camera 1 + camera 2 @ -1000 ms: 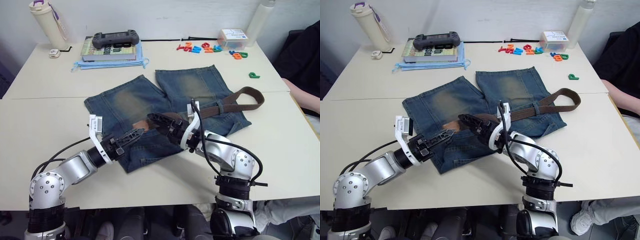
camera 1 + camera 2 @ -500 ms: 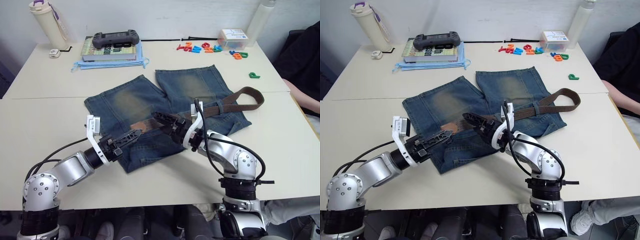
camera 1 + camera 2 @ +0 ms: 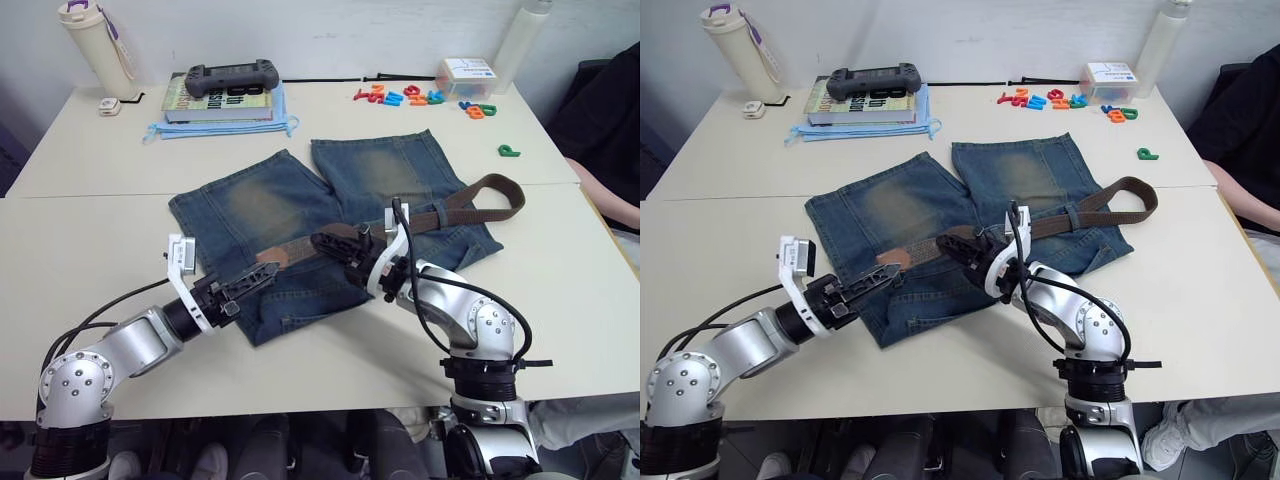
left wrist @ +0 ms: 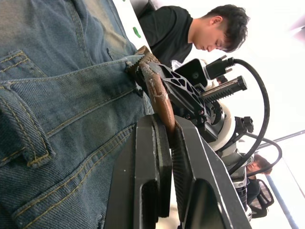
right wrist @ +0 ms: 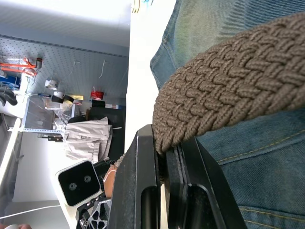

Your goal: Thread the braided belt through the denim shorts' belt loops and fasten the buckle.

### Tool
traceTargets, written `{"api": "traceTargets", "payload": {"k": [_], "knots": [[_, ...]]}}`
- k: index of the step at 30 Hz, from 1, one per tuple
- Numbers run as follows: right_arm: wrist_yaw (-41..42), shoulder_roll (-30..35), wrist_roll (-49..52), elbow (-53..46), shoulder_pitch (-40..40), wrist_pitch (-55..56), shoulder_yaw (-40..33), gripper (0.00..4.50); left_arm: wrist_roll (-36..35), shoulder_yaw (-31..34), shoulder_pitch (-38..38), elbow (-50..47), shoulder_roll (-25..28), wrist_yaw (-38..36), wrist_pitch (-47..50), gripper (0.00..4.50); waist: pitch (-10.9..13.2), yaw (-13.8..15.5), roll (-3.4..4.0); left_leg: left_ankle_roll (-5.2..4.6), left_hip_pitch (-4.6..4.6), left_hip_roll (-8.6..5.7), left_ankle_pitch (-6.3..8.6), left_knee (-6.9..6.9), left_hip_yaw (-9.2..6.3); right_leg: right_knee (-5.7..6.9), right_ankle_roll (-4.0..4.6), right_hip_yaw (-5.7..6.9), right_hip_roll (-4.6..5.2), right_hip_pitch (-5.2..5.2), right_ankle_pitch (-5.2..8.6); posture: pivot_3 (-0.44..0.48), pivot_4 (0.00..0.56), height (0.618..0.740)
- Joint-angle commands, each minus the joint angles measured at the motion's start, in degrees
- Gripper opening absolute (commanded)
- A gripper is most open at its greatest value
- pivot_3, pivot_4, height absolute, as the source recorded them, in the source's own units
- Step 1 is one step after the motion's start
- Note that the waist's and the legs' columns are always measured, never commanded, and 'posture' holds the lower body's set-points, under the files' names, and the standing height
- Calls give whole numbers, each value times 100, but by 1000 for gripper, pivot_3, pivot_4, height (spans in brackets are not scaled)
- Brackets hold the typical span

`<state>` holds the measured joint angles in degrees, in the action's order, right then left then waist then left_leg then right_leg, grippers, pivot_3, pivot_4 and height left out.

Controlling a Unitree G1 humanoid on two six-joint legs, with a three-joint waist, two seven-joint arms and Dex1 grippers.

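Coarse woven braided belt (image 5: 228, 90) with smooth tan leather tip (image 4: 159, 98); faded rough-twill denim shorts (image 3: 300, 210); matt black plastic left claw (image 4: 164, 176); matt pale counter (image 3: 90, 240)

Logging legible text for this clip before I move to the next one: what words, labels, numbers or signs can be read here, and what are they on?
No text can be read with confidence.
Book under the game controller: large print on the cover, mostly hidden and too blurred to read.
White box: a blue label, too small to read.
Coloured plastic letters: jumbled, spelling no word; the green one lying apart looks like "P".
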<state>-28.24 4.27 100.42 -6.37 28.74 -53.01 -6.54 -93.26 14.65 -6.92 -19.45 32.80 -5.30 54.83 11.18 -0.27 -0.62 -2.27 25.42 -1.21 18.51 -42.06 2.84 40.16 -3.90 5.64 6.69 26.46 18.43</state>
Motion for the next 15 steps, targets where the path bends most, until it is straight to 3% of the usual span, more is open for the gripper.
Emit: {"api": "traceTargets", "payload": {"k": [1,2,10,15], "knots": [[69,-37,82,-277,89,184,79,0,258,70,97,-173,132,-180,-83,1803,0,-1,0,0,0,0,0,0,0,0,0,0,0,0,0,0,150,667],[65,-60,22,-289,106,224,106,0,308,145,159,-161,167,-198,-104,2304,0,-3,0,0,0,0,0,0,0,0,0,0,0,0,0,0,150,667],[20,-232,-501,-372,168,649,203,0,618,825,1179,-416,759,-899,-74,2304,1,-42,1,-1,1,3,2,1,1,-3,0,-3,0,5,0,0,150,667],[91,-247,-982,-331,148,749,291,0,910,1149,1750,-446,844,-1351,-198,2304,2,-39,4,-3,1,3,3,1,1,-5,0,-3,1,5,0,0,150,667]]}}
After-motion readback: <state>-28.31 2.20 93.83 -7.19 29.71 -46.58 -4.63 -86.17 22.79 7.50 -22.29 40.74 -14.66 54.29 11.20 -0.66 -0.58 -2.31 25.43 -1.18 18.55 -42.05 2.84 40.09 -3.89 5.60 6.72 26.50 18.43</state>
